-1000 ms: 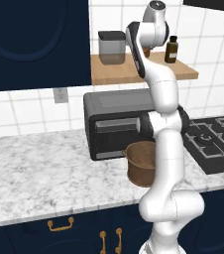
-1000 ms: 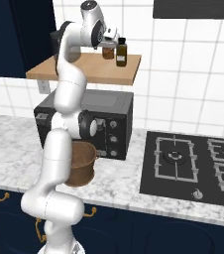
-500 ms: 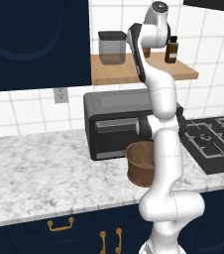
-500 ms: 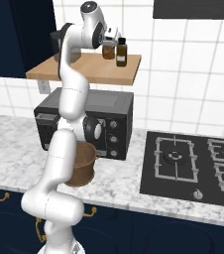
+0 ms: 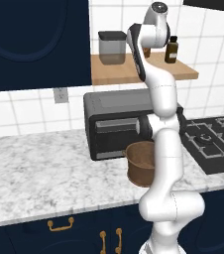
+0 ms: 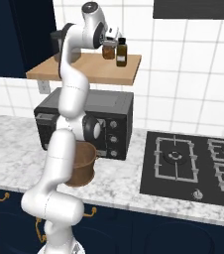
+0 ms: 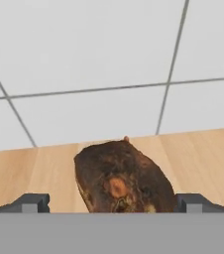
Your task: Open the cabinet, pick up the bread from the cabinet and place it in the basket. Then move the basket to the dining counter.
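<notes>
Jaws spread wide apart, with the bread (image 7: 124,178) resting between them, unclamped, on the wooden shelf (image 7: 29,173) before white tiles (image 7: 84,49).

White tiled wall (image 6: 183,74) behind everything. Black microwave (image 5: 114,124) sits on grey marble counter (image 5: 34,173). Wooden shelf (image 6: 84,69) directly above microwave, dark navy cabinet (image 5: 34,44) up left of it. Black gas hob (image 6: 193,163) right of microwave. Navy drawers with brass handles (image 5: 59,225) below.
</notes>
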{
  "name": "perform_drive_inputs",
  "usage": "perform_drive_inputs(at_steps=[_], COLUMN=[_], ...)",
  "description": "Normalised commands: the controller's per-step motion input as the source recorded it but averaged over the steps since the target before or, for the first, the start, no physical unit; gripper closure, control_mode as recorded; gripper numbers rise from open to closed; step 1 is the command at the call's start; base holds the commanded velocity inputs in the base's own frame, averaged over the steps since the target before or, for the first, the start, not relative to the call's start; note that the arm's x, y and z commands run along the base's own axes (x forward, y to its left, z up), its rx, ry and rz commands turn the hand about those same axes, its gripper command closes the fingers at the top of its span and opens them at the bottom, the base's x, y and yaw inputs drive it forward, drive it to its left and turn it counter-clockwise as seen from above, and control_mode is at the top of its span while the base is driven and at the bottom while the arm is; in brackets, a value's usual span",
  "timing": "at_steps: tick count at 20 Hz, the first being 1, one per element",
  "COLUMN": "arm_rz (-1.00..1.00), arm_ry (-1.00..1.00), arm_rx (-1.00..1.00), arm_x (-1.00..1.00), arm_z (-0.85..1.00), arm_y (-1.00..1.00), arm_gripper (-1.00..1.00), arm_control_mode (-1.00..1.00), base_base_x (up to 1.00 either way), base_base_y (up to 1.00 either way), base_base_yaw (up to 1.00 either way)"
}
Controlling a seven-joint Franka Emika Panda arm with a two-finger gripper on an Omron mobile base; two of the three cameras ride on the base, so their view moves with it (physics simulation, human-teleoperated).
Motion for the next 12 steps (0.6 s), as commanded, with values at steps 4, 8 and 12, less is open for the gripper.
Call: perform_drive_inputs(at_steps=[4, 8, 12], arm_rz=[0.0, 0.0, 0.0], arm_ry=[0.07, 0.12, 0.09], arm_rx=[-0.01, -0.02, -0.03], arm_x=[0.2, 0.32, 0.19], arm_z=[-0.03, -0.05, -0.12], arm_y=[0.0, 0.0, 0.0], arm_gripper=[-1.0, -1.0, -1.0], arm_control_mode=[-1.0, -1.0, -1.0], base_base_x=[0.0, 0.0, 0.0], base_base_y=[0.0, 0.0, 0.0], base_base_yaw=[0.0, 0.0, 0.0])
